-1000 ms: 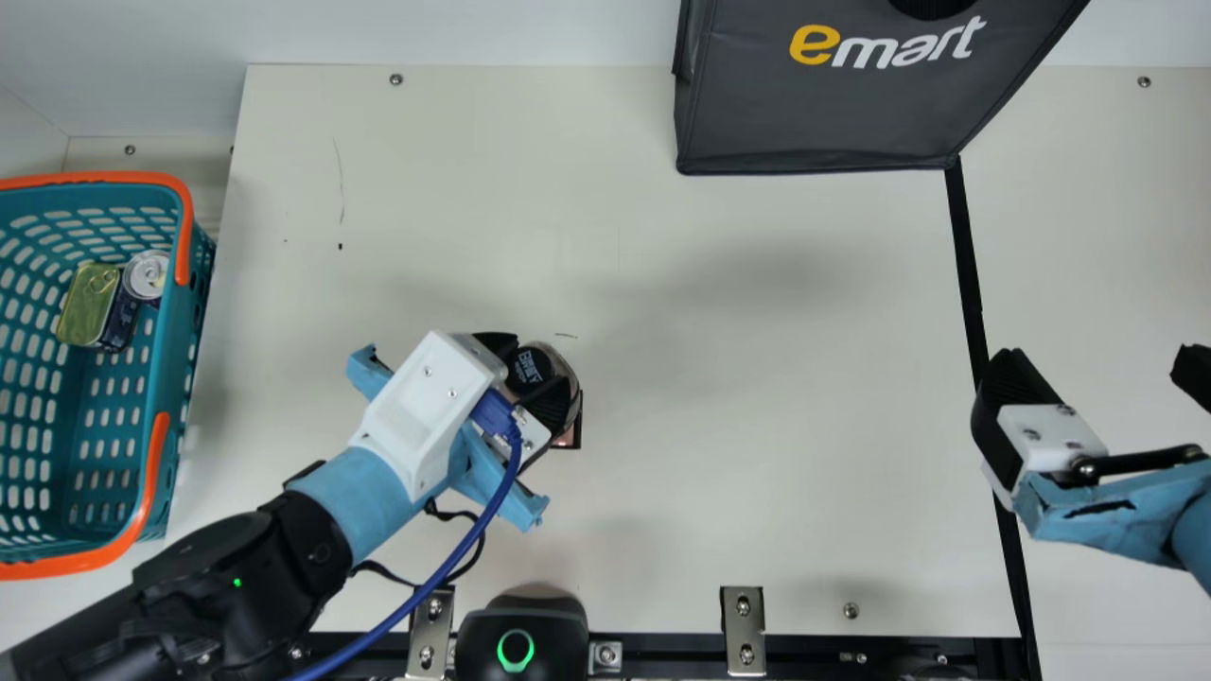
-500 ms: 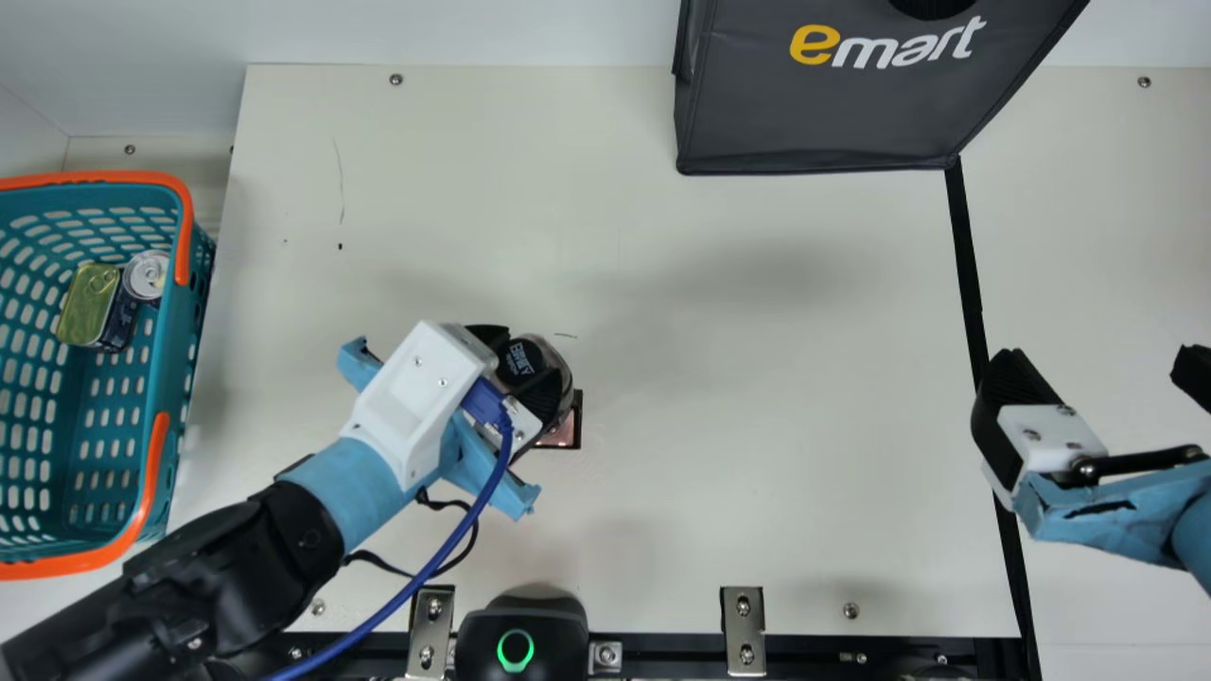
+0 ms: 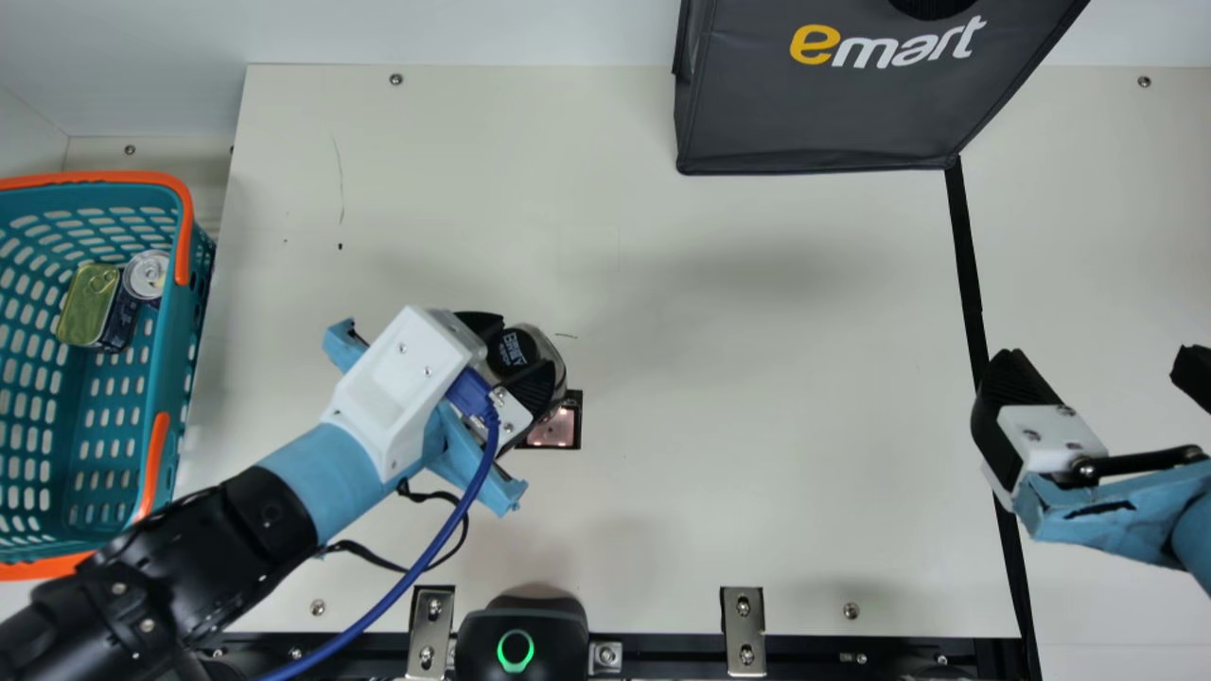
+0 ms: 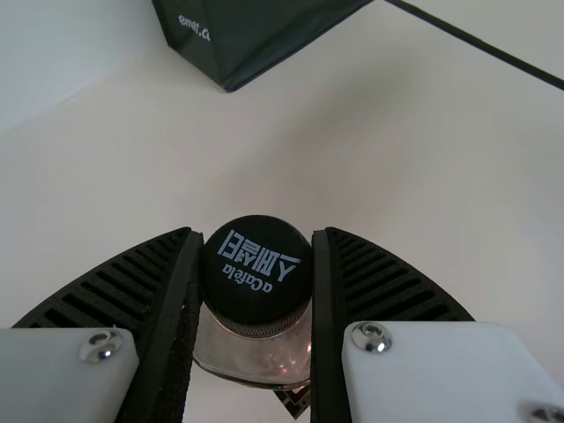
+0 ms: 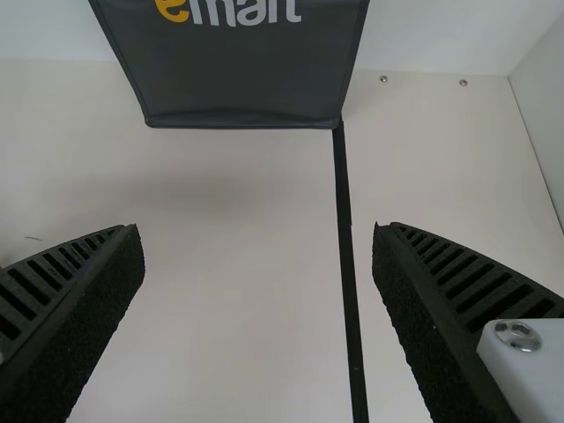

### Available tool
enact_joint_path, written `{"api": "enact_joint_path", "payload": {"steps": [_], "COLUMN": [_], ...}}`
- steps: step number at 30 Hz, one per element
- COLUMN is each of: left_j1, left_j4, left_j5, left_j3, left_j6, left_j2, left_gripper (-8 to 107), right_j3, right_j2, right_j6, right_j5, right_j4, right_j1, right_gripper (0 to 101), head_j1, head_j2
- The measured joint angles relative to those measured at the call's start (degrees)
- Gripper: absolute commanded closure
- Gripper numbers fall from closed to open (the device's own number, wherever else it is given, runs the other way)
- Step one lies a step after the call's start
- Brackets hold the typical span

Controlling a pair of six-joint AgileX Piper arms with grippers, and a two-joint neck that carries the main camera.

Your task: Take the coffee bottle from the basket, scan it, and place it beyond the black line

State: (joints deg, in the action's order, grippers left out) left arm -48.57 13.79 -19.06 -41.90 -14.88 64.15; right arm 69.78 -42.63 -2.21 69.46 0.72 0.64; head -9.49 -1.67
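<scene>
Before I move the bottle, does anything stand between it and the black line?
Between the bottle and the line, nothing visible stands on the table; the right gripper hangs over the line, possibly in the way.

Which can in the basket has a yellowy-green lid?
The boxy can, at the main view's left of the pair, with dark sides and straight edges. The can beside it has a round, silvery top instead.

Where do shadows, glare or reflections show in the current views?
Main view: a soft-edged shadow across the table, bright spots glaring in the small black-framed pane near the bottle; left wrist view: small pinkish glints on the clear part below the cap; right wrist view: a faint shadow in front of the dark bag.
</scene>
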Motion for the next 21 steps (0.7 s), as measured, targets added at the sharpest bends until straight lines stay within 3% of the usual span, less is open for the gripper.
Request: {"api": "enact_joint_path", "payload": {"steps": [10, 21], "left_j1": [1.80, 7.93], "left_j4": [-15.58, -33.72], "left_j5": [-1.98, -7.05], "left_j3": [-1.59, -2.35], "left_j6": [18.22, 41.33], "left_j2": [-1.72, -4.11], "left_gripper": [89, 89], "right_j3": [0.00, 0.00], "right_j2": [0.00, 0.00], "right_j6": [0.00, 0.00], "right_j5": [0.00, -0.06], "right_j4": [0.06, 0.06], "right_j1": [0.00, 0.00], "right_gripper": [10, 10], "head_j1": [0.00, 0.00], "head_j2": [0.09, 0.09]}}
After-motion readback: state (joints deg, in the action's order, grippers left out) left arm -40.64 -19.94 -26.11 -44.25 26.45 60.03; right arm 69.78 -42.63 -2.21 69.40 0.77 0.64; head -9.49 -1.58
